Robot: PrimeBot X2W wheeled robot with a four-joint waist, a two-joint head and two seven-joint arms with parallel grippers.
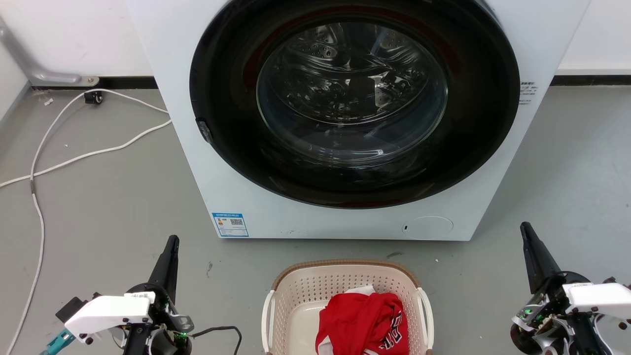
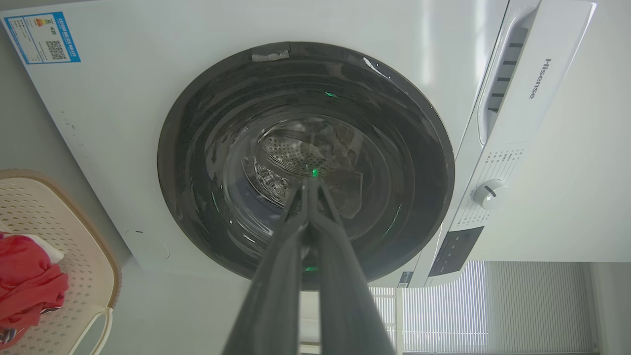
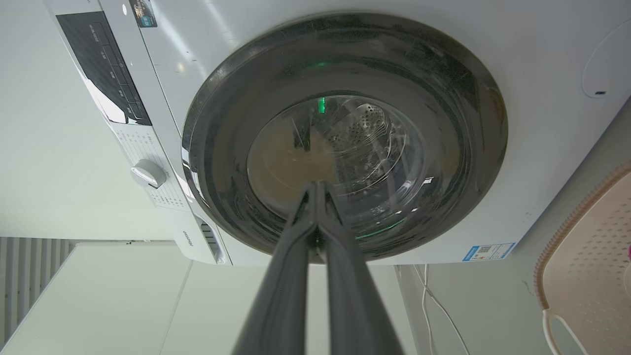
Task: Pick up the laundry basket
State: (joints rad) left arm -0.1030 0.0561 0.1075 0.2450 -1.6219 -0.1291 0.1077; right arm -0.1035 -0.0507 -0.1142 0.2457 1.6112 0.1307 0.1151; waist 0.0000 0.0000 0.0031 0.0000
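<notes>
location: laundry basket on floor, just in front of washing machine, between both arms; red garment inside
effectors: left gripper, right gripper both clenched, empty, apart from basket
step: likely approach; spread fingers, take both white side handles, lift level
surface: smooth grey floor
room: white cable at left, white wall behind

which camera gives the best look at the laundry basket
The head view: the laundry basket sits centred at the bottom, with its brown rim, both white handles and the red clothes inside, though its near end is cut off. The left and right wrist views each catch one edge with one handle.
</notes>
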